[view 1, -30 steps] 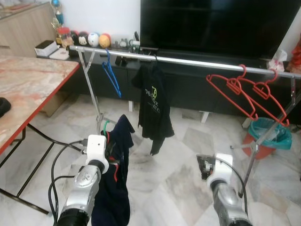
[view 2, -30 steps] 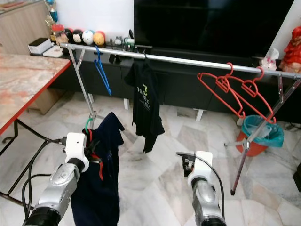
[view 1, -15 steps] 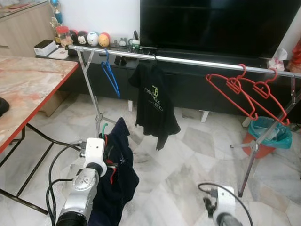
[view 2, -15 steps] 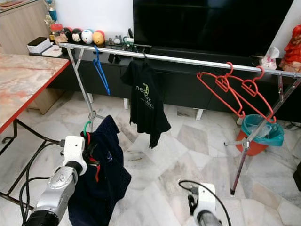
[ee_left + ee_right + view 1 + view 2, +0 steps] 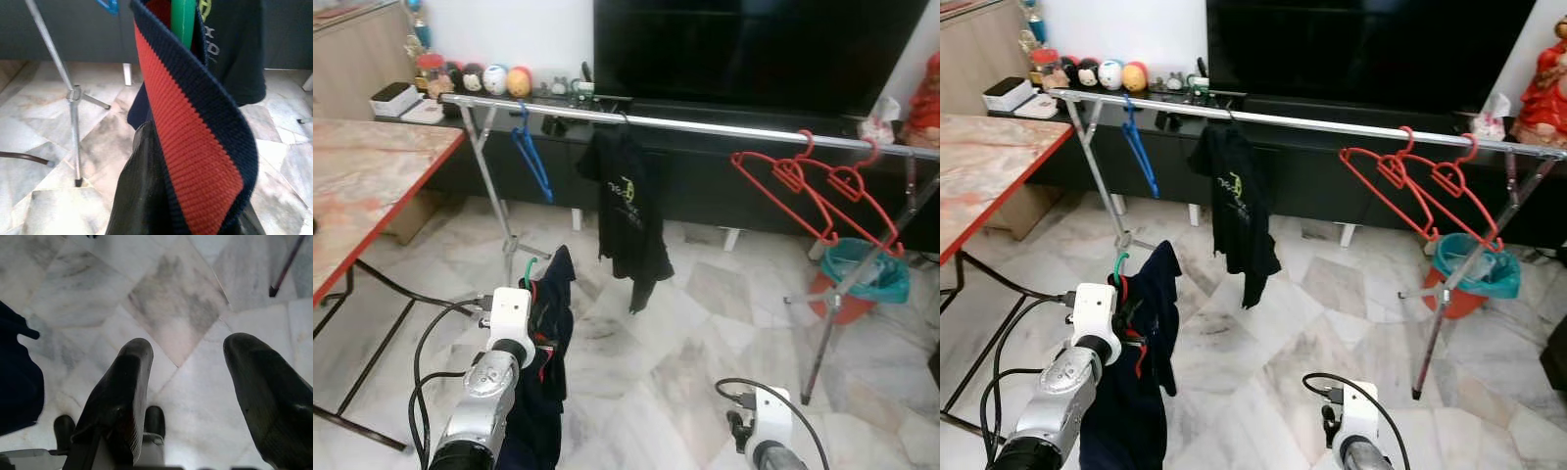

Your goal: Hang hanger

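A silver clothes rail (image 5: 705, 126) runs across the room at chest height. On it hang a blue hanger (image 5: 530, 149), a black T-shirt (image 5: 628, 211) and two red hangers (image 5: 808, 186). My left gripper (image 5: 195, 210) is shut on a green hanger (image 5: 183, 22) that carries a navy garment (image 5: 548, 333) with a red-lined collar (image 5: 190, 137). It holds them low, well below the rail and in front of the rack's left leg. My right gripper (image 5: 190, 396) is open and empty, pointing down at the marble floor; that arm's white wrist (image 5: 769, 416) sits low.
A marble-topped table with a red edge (image 5: 372, 181) stands to the left. An orange bin with a teal liner (image 5: 862, 279) sits by the rack's right legs (image 5: 832, 304). Behind the rail are a dark TV cabinet and a big screen (image 5: 754, 49). Cables trail from both arms.
The right arm has dropped from mid-height to the bottom edge of the view. The navy garment in my left gripper has swung and settled narrower. The camera shifted slightly.
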Tool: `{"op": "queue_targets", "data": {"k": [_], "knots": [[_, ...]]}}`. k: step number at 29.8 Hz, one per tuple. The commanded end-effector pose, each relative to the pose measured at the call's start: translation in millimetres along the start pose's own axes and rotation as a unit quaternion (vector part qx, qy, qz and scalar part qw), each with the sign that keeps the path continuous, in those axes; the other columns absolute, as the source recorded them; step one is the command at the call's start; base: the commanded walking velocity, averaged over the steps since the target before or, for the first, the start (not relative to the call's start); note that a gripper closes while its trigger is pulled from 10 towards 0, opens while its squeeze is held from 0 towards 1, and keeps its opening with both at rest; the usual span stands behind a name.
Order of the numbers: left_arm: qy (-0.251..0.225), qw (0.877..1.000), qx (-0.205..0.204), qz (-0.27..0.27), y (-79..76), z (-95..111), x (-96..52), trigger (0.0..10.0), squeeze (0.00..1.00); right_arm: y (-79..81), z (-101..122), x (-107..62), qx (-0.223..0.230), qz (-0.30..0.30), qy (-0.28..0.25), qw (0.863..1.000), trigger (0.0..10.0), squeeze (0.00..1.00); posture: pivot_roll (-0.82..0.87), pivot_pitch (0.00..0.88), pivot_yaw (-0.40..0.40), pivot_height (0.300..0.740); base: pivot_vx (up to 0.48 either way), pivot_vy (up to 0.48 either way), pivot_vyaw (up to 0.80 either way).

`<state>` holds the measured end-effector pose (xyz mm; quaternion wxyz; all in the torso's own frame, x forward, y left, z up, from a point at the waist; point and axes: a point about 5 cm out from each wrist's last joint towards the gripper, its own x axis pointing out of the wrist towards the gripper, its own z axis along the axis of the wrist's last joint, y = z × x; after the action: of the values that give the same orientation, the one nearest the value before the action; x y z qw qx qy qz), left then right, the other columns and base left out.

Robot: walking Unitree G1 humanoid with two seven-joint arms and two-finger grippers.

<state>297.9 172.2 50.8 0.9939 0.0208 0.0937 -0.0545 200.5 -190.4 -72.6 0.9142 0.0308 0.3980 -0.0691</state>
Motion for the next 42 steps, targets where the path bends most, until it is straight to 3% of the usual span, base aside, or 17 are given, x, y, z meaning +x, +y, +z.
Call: {"op": "queue_targets", "data": {"k": [1, 19, 42], "knots": [[-0.015, 1.0, 0.01, -0.003, -1.6, 7, 2.3, 10.0, 0.0, 0.8, -8, -1.3, -0.001, -0.004, 0.018, 1.0, 10.0, 0.0, 0.0, 0.0, -0.019, 0.74, 0.0, -0.304, 0.0], [-0.017, 1.0, 0.014, -0.012, -5.9, 7, 3.0, 10.0, 0.0, 9.3, -26, -5.6, -0.007, 0.002, 0.053, 0.999, 10.0, 0.0, -0.01, 0.0, -0.017, 0.74, 0.0, -0.304, 0.0], [-0.016, 1.0, 0.013, -0.009, -5.7, 7, 3.1, 10.0, 0.0, 10.8, -24, -5.0, -0.003, 0.002, 0.046, 0.999, 10.0, 0.0, 0.0, 0.0, -0.023, 0.74, 0.0, -0.289, 0.0]]}}
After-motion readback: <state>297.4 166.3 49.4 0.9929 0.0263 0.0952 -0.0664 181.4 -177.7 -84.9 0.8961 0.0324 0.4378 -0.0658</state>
